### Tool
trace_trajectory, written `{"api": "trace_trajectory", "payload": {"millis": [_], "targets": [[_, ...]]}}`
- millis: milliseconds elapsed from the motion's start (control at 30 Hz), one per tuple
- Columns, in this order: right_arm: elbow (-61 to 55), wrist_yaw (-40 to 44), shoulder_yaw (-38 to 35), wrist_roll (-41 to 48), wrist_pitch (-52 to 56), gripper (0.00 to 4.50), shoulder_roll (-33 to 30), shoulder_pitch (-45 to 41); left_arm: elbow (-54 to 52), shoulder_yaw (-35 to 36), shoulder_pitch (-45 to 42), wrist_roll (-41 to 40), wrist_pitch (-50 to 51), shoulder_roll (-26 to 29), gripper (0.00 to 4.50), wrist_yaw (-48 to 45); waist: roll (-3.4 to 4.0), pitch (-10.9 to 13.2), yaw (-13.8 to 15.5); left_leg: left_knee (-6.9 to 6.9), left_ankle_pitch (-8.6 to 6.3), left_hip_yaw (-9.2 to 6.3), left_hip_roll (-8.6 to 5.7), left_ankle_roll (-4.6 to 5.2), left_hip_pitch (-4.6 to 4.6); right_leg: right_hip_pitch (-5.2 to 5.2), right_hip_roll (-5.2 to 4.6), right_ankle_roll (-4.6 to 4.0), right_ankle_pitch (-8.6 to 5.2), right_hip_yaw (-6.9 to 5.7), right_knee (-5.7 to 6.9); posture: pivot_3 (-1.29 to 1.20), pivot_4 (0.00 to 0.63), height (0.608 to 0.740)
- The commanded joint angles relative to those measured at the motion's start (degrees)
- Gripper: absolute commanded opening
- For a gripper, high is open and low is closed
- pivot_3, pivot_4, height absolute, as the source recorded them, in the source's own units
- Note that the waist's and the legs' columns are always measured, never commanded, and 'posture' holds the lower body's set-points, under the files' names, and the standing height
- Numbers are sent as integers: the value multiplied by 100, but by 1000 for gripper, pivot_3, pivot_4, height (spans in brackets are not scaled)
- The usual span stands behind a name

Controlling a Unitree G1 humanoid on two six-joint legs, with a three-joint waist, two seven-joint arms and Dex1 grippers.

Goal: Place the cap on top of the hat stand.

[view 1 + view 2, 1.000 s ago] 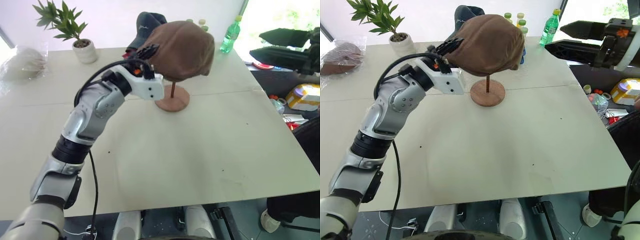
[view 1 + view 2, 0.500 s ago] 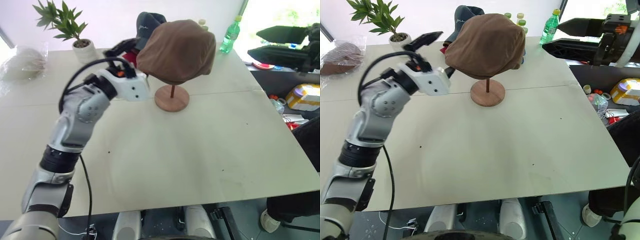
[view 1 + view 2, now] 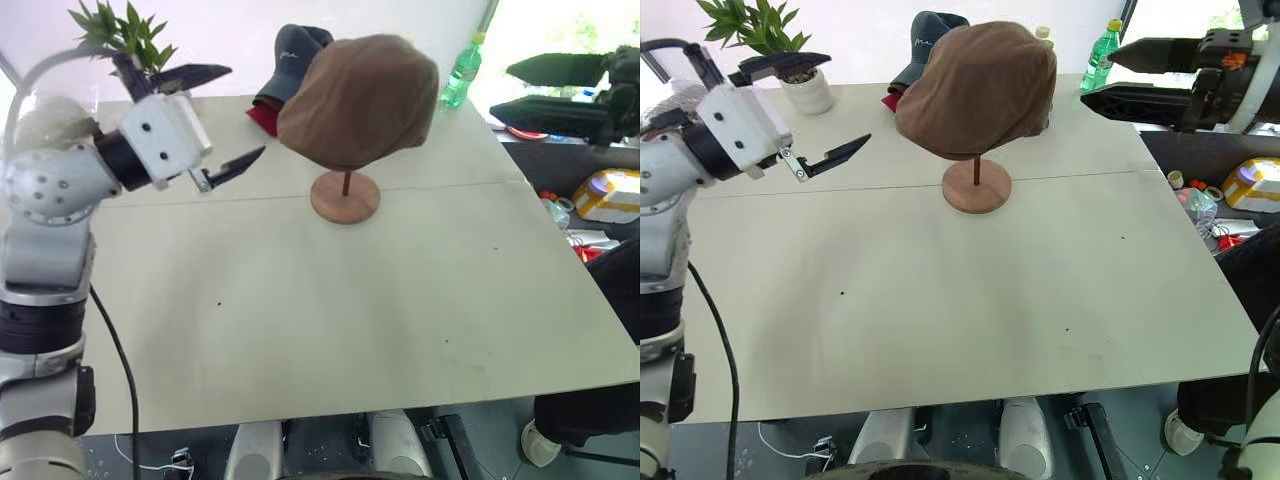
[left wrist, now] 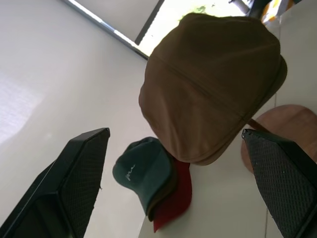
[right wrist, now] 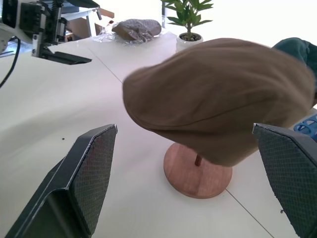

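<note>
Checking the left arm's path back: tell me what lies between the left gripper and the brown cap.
A dark cap on top of a red one: in the right eye view both lie between the open left gripper and the cap on the hat stand.

I am looking down on a large, pale cream rectangular table with a matte top and a thin seam running across it. Behind its far edge rises a plain white wall, and bright daylight pours in from a window at the far right corner, washing that area out. Along the back of the table I see a small leafy green plant in a white ceramic pot, a crumpled clear plastic bag with something brownish inside, and a green plastic bottle. Beyond the right edge lies a clutter of coloured items on a lower surface. Grey floor shows below the near edge.
</note>
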Motion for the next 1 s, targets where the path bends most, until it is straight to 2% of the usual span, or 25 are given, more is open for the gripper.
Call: {"api": "trace_trajectory", "payload": {"millis": [33,133,233,333,400,533,667,833,1000], "targets": [[-404,-32,-15,-135,-237,4500,-4,-107,-12,383,-253,-1177,1453,488,4478,-622,1,1,-7,0,0,0,0,0,1,0,0,0,0,0,0,0,150,728],[-827,-125,64,-198,-311,4500,44,-53,419,646,-717,-2245,2953,1006,4478,-1114,2,2,-15,-4,0,-3,2,0,-1,-7,4,1,-1,0,2,0,150,728],[-1501,-273,221,-301,-446,4500,135,11,1454,688,-1651,-3001,4325,1664,4478,-1857,-1,4,-24,-5,0,-4,2,0,-2,-8,5,2,-2,0,1,0,150,728],[-2087,-496,421,-486,-588,4500,275,66,2282,381,-2449,-3277,5109,2253,4478,-2790,0,6,-64,-7,-1,-4,2,0,-2,-9,7,4,-3,0,-1,0,150,728],[-2516,-685,737,-961,-1009,4500,342,270,2720,66,-2937,-3276,5440,2549,4478,-3436,0,5,-65,-11,-1,-4,2,-1,-1,-10,7,7,-6,-1,-1,0,150,728],[-2864,-1059,1311,-1972,-1936,4500,615,597,3349,-584,-3641,-2887,5599,2733,4478,-4039,1,6,-2,-6,-2,-3,1,-2,-2,-11,7,7,-31,-1,0,0,150,728],[-2728,-1633,2058,-3206,-3127,4500,1277,766,3643,-1033,-3788,-2626,5144,2805,4478,-4154,0,6,-24,8,-2,-3,2,-2,-10,-13,5,3,-31,0,0,0,150,728],[-1908,-2383,2655,-4716,-4723,4500,1913,750,3898,-1169,-3798,-2397,4731,2714,4478,-4154,-2,7,-54,23,-1,-6,2,0,-49,-40,6,5,-29,0,11,0,150,728],[-1224,-2985,2918,-5859,-5910,4500,2216,732,4023,-1098,-3953,-2297,4597,2553,4478,-4154,-8,9,-44,47,-2,-10,1,3,-66,-43,7,20,-20,0,16,0,150,728]]}}
